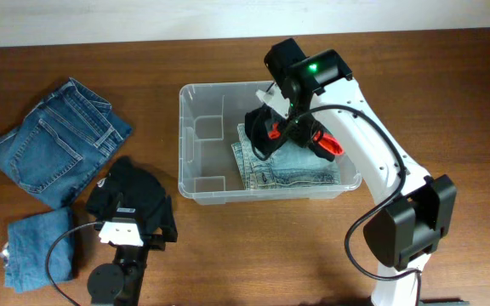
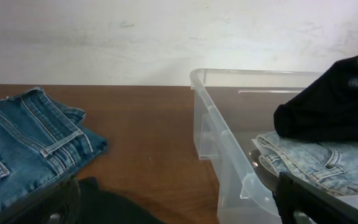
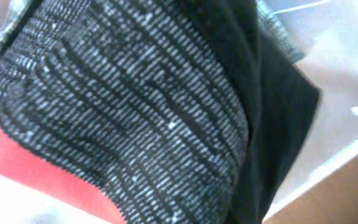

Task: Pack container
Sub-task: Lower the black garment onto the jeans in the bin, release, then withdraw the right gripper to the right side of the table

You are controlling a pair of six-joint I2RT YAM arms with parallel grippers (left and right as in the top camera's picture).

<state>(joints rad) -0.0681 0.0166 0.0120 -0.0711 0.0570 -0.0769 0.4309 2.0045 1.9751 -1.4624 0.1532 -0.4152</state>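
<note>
a black cloth (image 1: pixel 259 134) is clamped by the right end effector (image 1: pixel 289 133) over the container (image 1: pixel 182 144); the left end effector (image 1: pixel 133 210), at 7 o'clock, is held apart.

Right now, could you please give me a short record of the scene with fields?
Container: clear bin, folded light-wash jeans inside
Right gripper: shut on black garment, over the jeans in the bin
Left gripper: open, above second black garment on the table
Outside, left of bin: folded blue jeans; smaller folded denim piece
</note>
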